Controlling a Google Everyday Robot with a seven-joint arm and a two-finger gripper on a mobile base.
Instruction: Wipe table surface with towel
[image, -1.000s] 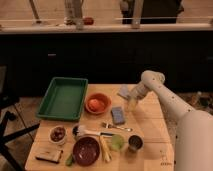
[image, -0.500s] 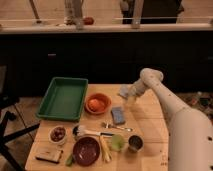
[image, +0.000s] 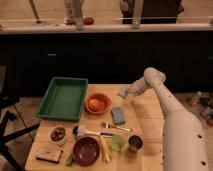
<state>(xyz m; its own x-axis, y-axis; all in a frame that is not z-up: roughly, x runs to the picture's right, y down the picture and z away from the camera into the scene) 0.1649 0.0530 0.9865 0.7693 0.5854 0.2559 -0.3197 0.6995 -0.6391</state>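
Observation:
A small pale grey-blue towel (image: 123, 90) lies at the far edge of the wooden table (image: 147, 117), right of centre. My gripper (image: 128, 98) is at the end of the white arm (image: 160, 95), which reaches in from the right. It hangs low over the table, right beside the towel's near edge. I cannot tell whether it touches the towel. A blue rectangular sponge (image: 118, 115) lies flat just in front of the gripper.
A green tray (image: 62, 97) sits at the left. An orange bowl (image: 97, 103) holds a fruit. Toward the front are a fork (image: 116, 127), green cup (image: 118, 142), metal cup (image: 135, 143), dark red bowl (image: 86, 150), small bowl (image: 58, 134) and a packet (image: 49, 155).
The arm has shifted only slightly. The gripper stays beside the towel at the table's far edge, and nothing on the table has moved.

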